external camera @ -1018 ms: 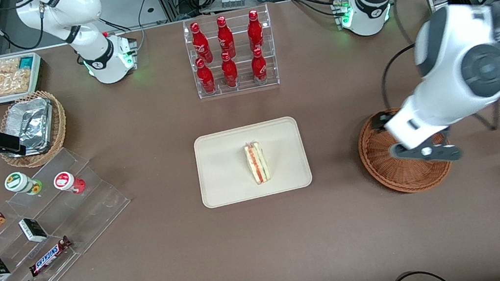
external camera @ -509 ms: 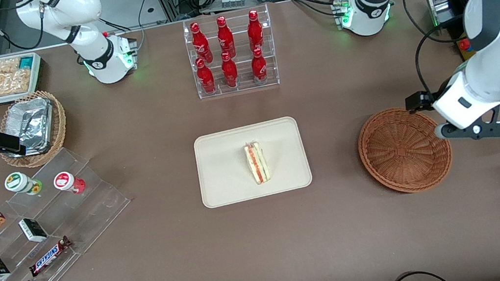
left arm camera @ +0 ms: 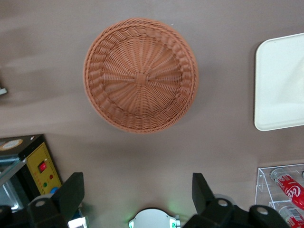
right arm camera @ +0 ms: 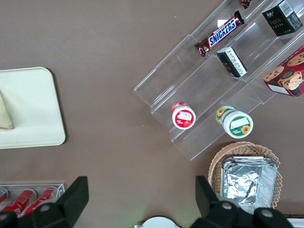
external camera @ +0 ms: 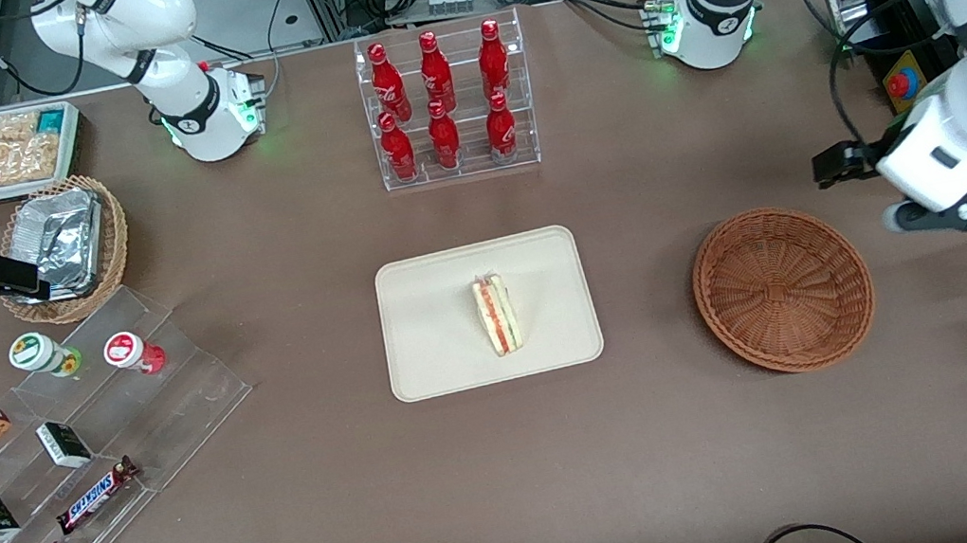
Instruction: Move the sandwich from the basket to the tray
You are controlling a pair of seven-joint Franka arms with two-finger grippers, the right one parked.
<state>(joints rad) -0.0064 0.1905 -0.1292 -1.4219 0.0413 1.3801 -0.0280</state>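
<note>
Brown tabletop: layered sandwich [external camera: 498, 314] lies on tray [external camera: 429, 356] (basket [external camera: 782, 289] bare); hand [left arm camera: 137, 194] spread, holding nothing.

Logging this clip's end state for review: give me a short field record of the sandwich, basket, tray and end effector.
sandwich: lying on the tray, near its middle
tray: holds only the sandwich
basket: empty, beside the tray toward the working arm's end
end effector: open, holding nothing, raised above the table beside the basket, away from the tray
task state: appears done
</note>
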